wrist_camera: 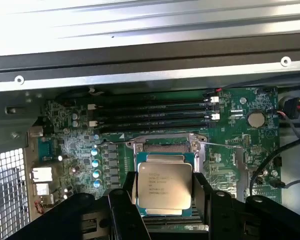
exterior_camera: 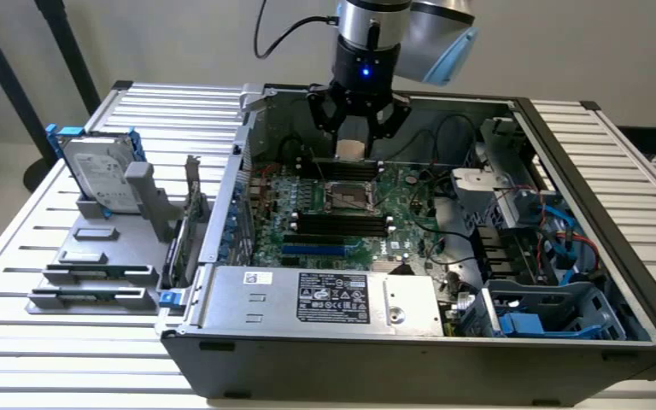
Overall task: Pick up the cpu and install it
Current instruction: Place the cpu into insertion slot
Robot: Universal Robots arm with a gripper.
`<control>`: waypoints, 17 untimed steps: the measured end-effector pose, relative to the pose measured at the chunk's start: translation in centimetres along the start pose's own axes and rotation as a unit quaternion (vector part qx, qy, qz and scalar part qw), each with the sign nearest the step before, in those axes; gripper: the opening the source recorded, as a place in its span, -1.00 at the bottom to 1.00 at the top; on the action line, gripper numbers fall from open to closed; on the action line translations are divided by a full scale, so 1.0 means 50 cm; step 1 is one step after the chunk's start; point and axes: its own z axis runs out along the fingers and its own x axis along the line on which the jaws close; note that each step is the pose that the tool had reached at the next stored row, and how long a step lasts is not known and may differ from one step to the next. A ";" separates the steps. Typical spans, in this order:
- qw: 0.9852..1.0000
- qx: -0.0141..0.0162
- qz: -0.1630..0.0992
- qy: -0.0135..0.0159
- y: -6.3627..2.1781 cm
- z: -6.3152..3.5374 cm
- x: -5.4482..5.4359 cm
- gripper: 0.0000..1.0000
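The cpu [wrist_camera: 163, 186], a flat square chip with a silver-grey top and faint print, sits between the two black fingers [wrist_camera: 126, 199] of my gripper [wrist_camera: 163, 202], which is shut on it. It hangs well above the open metal-framed socket [wrist_camera: 166, 146] on the green motherboard [wrist_camera: 70, 145]. In the exterior view my gripper [exterior_camera: 354, 141] reaches down into the open computer case over the socket [exterior_camera: 351, 198], with a pale piece [exterior_camera: 352, 150] between its fingers.
Long dark memory slots [wrist_camera: 155, 114] lie beside the socket. A silver power supply [exterior_camera: 317, 295] fills the case's near side, with drive bays and cables [exterior_camera: 533, 231] at the exterior view's right. A hard drive in a blue bracket [exterior_camera: 98, 171] stands outside on a grey holder.
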 end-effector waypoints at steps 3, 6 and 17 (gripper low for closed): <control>1.000 -0.001 0.027 -0.001 0.000 0.004 0.000 0.09; 0.999 -0.002 0.054 -0.003 0.000 0.008 0.000 0.09; 0.988 -0.005 0.154 -0.008 -0.001 0.023 -0.001 0.09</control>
